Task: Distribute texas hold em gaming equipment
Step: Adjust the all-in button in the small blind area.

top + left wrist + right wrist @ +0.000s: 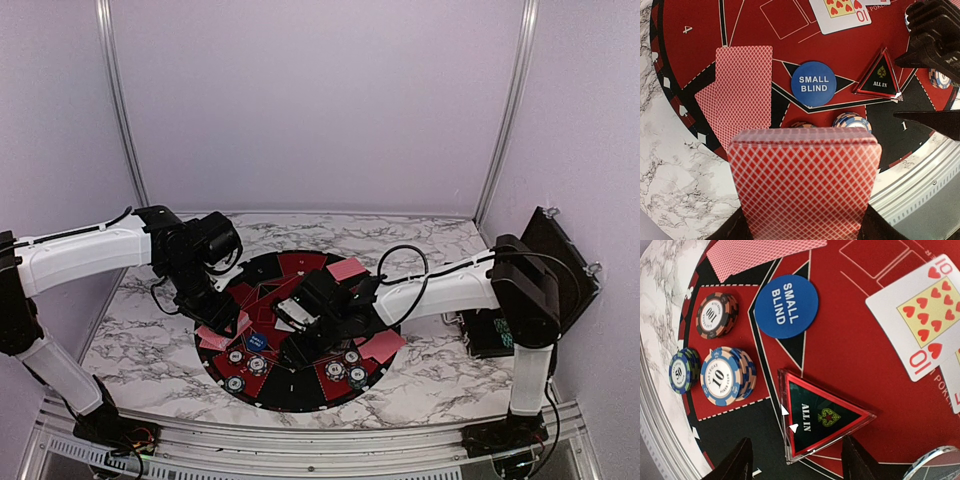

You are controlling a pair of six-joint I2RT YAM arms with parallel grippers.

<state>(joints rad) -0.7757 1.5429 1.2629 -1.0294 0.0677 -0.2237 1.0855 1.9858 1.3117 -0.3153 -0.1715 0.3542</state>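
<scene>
The left gripper (802,230) is clamping the deck (802,175) by its two sides, backs up, low over the near rim of the mat (855,355). In my judgement this grip is keeping the cards squared for dealing off the top. Just beyond the deck, face-down cards (737,95) are lying overlapped across the mat's rim, apparently one seat's hand.

The right gripper (797,439) is hanging over the ALL IN triangle (825,417) with its jaws apart, one finger on each side. No firm contact is showing, so it is gripping nothing. It is probably lining up to take the triangle by two edges.

Near the triangle, the blind disc (786,306) is lying flat. Three chip stacks (727,376) are sitting close together by the rim. A ten of hearts (920,315) is lying face up toward the centre.

Distribution is looking only partly done.
</scene>
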